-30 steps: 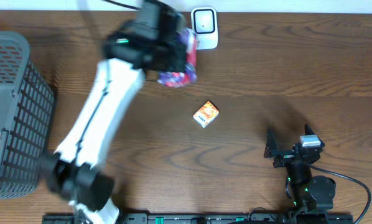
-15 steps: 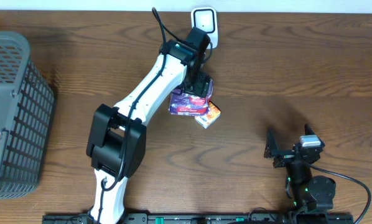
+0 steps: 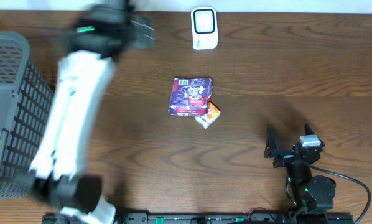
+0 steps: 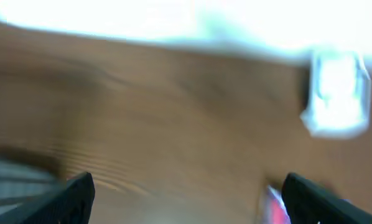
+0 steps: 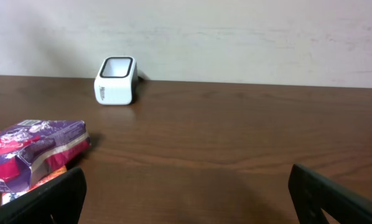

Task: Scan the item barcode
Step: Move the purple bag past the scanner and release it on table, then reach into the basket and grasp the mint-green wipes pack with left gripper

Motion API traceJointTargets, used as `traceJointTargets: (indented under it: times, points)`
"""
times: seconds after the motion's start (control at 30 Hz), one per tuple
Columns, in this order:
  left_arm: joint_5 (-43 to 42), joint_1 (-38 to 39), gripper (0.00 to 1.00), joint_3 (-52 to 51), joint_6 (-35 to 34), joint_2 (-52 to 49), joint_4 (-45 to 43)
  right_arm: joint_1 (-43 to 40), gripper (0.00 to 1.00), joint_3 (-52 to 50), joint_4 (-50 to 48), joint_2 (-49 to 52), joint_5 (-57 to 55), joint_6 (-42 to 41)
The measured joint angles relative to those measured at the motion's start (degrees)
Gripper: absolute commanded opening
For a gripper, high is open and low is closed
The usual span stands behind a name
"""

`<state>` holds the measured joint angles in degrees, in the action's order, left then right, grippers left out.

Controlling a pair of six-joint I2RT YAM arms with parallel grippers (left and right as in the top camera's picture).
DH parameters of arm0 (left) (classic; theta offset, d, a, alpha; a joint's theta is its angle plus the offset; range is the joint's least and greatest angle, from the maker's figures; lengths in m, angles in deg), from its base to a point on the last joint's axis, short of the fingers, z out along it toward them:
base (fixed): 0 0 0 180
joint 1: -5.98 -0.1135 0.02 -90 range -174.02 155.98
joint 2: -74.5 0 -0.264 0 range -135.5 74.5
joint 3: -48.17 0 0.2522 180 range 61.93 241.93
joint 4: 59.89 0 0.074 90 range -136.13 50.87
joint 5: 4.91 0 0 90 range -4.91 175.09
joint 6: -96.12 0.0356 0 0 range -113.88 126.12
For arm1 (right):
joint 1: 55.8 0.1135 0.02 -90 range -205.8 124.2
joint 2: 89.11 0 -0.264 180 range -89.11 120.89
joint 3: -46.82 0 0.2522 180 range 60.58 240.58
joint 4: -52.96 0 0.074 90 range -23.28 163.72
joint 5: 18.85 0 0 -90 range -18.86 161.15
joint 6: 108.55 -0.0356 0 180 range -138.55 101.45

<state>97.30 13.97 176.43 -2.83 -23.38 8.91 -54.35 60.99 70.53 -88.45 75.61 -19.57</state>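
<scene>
**Packet flat on mid-table, both grippers empty**

Nearest the robot's base, the right gripper [image 5: 187,179] is parked low over the table [image 3: 310,74], its fingers spread wide with nothing between them. Just beyond it lies a small orange box [image 3: 208,114], stiff card with sharp corners. The purple packet [image 3: 189,96] lies face-up partly on top of this box, one corner propped on it, in the middle of the table and well short of the scanner [image 3: 204,28].

The packet is glossy printed film with crimped end seams. It is likely light, soft and a little slippery, and it will probably buckle if it is pinched hard in the middle. A flat crimped edge or the raised corner over the box looks the safest hold, and it would leave the printed face free to be turned toward the scanner.

The scanner is a rounded white plastic block with a dark window, standing at the far edge by the pale wall [image 5: 236,31]. The left gripper [image 4: 187,186] is blurred, far left near the dark mesh basket [image 3: 40,106], fingers apart and holding nothing.
</scene>
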Motion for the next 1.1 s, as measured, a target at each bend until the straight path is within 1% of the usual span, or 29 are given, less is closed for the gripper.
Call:
traceJointTargets:
  times: [0.1,0.2,0.37,0.57,0.67,0.77,0.9,1.1]
  points:
    - [4.2,-10.4,0.96,0.8,0.0,6.1,0.0,0.0,0.99,0.0,0.0,0.0,0.0,0.0]
    - [6.2,-20.6,0.96,1.0,0.0,7.8,2.4,0.0,0.99,0.0,0.0,0.0,0.0,0.0]
    - [7.4,-35.4,0.96,-0.4,0.0,6.1,8.4,0.0,0.99,0.0,0.0,0.0,0.0,0.0]
    - [7.5,-48.0,0.96,-7.9,0.0,3.5,8.5,0.0,0.99,0.0,0.0,0.0,0.0,0.0]
    - [7.5,-52.0,0.96,-11.5,0.0,1.7,6.7,0.0,0.99,0.0,0.0,0.0,0.0,0.0]
    - [7.4,-54.2,0.95,-14.3,0.0,-0.3,4.9,0.0,0.99,0.0,0.0,0.0,0.0,0.0]
    - [7.5,-55.7,0.85,-17.2,0.3,-3.7,2.6,0.0,0.99,0.0,0.0,0.0,0.0,0.0]
    - [7.4,-55.9,0.87,-18.3,3.0,-10.0,0.0,0.0,0.99,0.0,0.0,0.0,0.0,0.0]
